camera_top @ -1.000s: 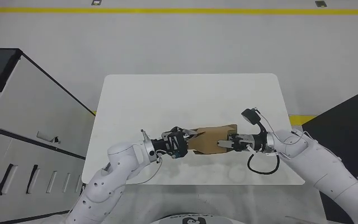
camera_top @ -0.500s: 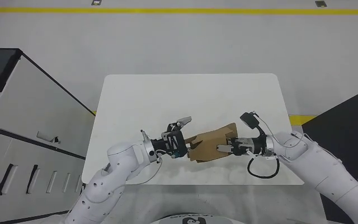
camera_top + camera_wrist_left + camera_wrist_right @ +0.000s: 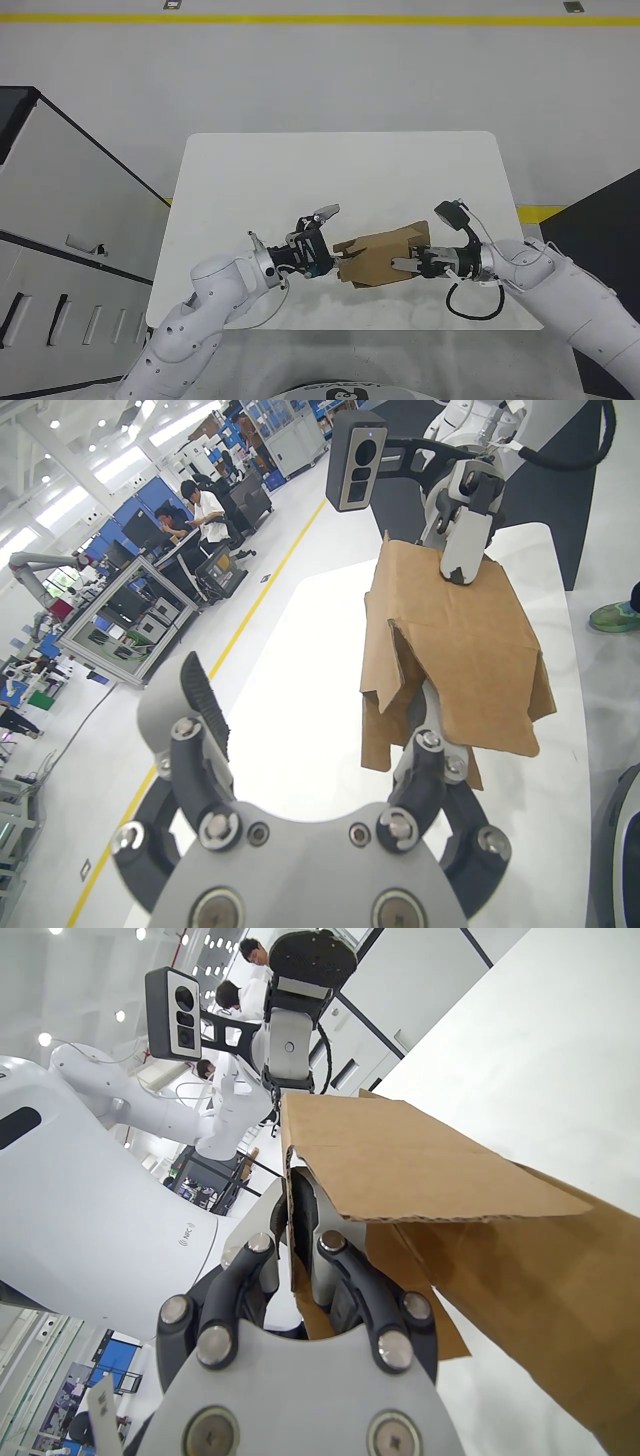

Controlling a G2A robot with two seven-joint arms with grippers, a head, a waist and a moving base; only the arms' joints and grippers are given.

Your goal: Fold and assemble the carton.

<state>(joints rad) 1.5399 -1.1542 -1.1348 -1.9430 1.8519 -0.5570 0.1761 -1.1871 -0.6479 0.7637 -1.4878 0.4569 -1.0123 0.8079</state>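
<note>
Since a second ago the left gripper (image 3: 331, 232) has spread its fingers wide, one tucked under the carton (image 3: 381, 257). The right gripper (image 3: 404, 264) pinches the opposite end, both arms pointing inward over the table's (image 3: 350, 170) near part.

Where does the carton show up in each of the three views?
Top view: carton just below centre, over the white table.
Left wrist view: carton just beyond the open left end effector.
Right wrist view: carton clamped in the right end effector.
Shared landmark: the white table.
</note>
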